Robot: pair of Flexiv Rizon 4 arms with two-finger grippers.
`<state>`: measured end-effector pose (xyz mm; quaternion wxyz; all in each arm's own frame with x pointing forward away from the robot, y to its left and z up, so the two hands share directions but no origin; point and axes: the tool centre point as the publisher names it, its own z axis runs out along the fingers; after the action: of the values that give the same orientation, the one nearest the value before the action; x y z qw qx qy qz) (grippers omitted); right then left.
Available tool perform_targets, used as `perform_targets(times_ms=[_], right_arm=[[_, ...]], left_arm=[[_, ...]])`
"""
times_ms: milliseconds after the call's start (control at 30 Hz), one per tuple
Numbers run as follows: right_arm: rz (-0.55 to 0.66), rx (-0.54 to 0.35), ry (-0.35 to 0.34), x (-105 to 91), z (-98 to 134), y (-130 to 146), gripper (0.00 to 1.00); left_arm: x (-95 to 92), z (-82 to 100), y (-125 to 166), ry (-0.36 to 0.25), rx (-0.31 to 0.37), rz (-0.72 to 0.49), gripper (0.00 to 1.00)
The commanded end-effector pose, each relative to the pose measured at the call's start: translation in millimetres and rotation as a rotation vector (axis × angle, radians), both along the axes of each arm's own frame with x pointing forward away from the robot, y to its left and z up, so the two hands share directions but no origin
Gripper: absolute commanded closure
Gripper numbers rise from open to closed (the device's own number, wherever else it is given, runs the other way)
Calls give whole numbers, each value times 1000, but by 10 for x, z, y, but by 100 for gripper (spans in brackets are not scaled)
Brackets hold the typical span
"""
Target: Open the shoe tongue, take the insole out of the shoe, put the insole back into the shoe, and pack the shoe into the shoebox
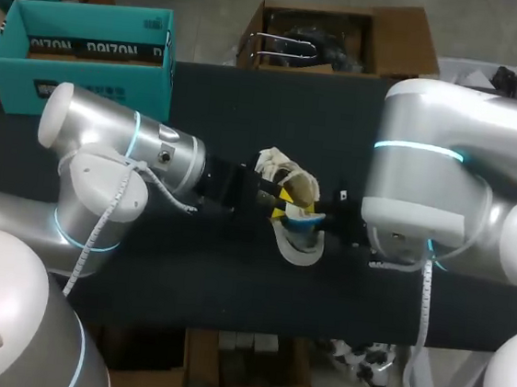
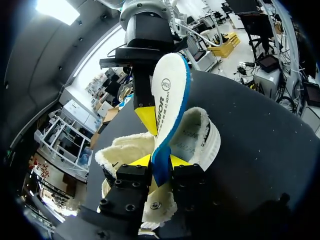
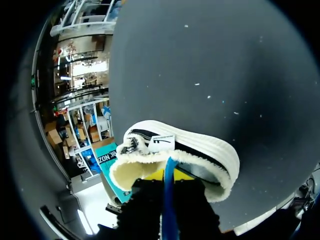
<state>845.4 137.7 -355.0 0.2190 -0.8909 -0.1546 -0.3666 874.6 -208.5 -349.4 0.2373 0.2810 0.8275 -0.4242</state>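
A white fleece-lined shoe (image 1: 301, 250) lies at the table's middle between my two arms. Its insole (image 2: 170, 95), white on top with a blue edge, stands up out of the shoe (image 2: 202, 137). My left gripper (image 2: 161, 162) is open a little, with the insole's near end between its yellow fingertips (image 2: 141, 161). My right gripper (image 3: 167, 192) is shut on the insole (image 3: 169, 172) from the opposite side, just above the shoe's collar (image 3: 200, 150). In the head view both grippers, left (image 1: 280, 205) and right (image 1: 327, 223), meet over the shoe. The teal shoebox (image 1: 88, 55) stands open at the back left.
A brown cardboard box (image 1: 339, 40) sits behind the table's far edge. Both arms' bulky links flank the shoe closely. Bare black tabletop (image 1: 230, 283) lies in front of the shoe and behind it.
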Motion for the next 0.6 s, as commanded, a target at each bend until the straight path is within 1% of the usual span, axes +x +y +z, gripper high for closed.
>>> perform_targets(times_ms=[33,67,100,133,233,267,300,333,400,433,467,500,533,567,600], right_arm=[[-32,-16,-11,-11,-11,15,100],[-32,-17,-12,-17,1,21,100],[-31,-17,-17,-25,16,25,100],[-30,-18,-19,-34,29,27,100],[-21,-12,-33,-63,61,35,100],[-20,-12,-33,-70,66,37,98],[-19,-12,-32,-73,67,39,84],[-16,-10,-30,-77,67,39,64],[-16,-8,-25,-88,59,29,38],[-17,-6,-23,-94,51,20,31],[-22,-1,-18,-104,41,7,27],[-26,0,-13,-116,26,-8,25],[-29,4,-8,-127,10,-21,30],[-28,13,-1,-135,-6,-31,38],[-27,19,6,-139,-25,-42,51]], left_arm=[[-13,-19,10,-1,-4,-5,77],[-9,-26,2,1,-3,-5,81],[-7,-31,-3,1,-1,-5,92],[-6,-35,-8,2,0,-5,100],[-3,-42,-17,-2,4,-7,100],[-2,-42,-18,-3,5,-7,100],[-1,-42,-18,-5,4,-8,100],[-1,-41,-19,-6,2,-7,100],[0,-39,-20,-8,0,-8,100],[0,-36,-21,-9,-2,-8,100],[0,-32,-19,-10,-4,-7,100],[0,-29,-15,-12,-10,-5,100],[-2,-25,-9,-13,-18,-4,100],[-6,-21,-4,-14,-19,-5,100],[-10,-20,0,-15,-21,-5,100]])
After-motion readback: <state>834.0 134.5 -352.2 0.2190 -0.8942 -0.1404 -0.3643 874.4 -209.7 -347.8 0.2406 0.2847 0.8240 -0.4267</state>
